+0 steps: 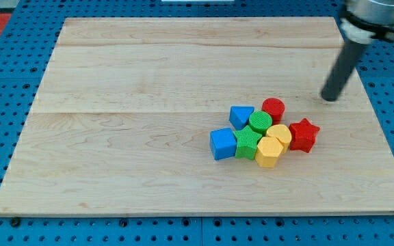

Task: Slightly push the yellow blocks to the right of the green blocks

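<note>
While my tip (330,98), a plain rod tool holding nothing, stands well apart at upper right, the yellow blocks (273,144) already touch the green blocks' (252,134) right side; only a nudge seems left.

**Rod at the upper right**

My arm comes in from the view's top right corner, where only its grey and white end piece shows — the rest is cut off by the frame. From it a straight dark rod slopes down and toward the view's left. My tip (330,98) rests at desk height — up and to the view's right of the blocks, well apart from them, touching none. No other part of the arm shows.
</note>
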`<action>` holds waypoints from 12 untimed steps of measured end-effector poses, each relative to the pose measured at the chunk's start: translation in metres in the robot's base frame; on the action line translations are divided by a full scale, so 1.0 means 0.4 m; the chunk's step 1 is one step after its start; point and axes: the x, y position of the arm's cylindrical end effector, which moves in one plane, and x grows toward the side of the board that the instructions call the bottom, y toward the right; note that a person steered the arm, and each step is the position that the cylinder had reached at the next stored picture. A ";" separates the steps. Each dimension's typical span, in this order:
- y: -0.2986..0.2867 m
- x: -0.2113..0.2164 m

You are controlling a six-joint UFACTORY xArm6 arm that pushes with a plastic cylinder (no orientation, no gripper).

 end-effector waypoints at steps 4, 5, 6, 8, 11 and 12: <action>-0.143 0.053; -0.128 0.059; -0.133 -0.078; -0.149 -0.006; -0.128 0.128; -0.006 0.118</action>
